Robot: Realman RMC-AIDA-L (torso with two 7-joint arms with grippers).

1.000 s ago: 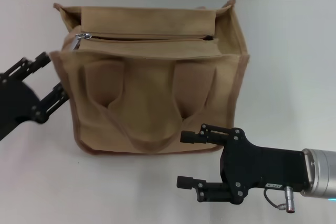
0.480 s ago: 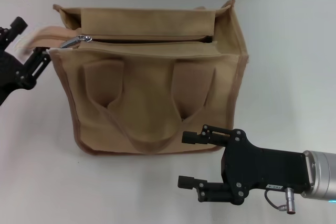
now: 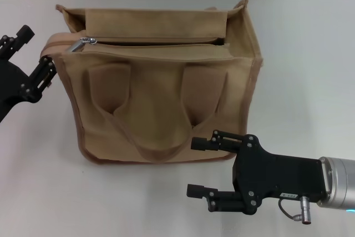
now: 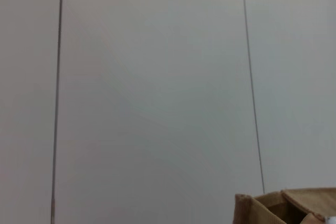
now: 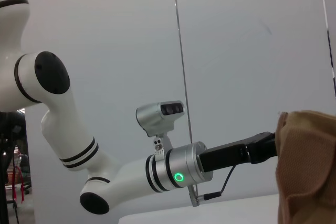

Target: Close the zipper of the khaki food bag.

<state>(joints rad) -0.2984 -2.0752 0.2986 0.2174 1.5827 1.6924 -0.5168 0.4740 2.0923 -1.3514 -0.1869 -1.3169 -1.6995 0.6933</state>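
Left claw point(image 3: 34, 55) spread wide beside the khaki food bag point(image 3: 161, 87); right claw point(image 3: 202, 167) likewise, before it.

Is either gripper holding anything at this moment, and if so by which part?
Nothing is held. The left gripper is open beside the khaki food bag's left end, near the zipper pull. The right gripper is open in front of the bag.

Matt canvas khaki food bag point(image 3: 161, 98), shiny metal zipper point(image 3: 83, 41)

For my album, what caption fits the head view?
Open left gripper beside the khaki food bag, near the zipper pull; open right gripper in front.
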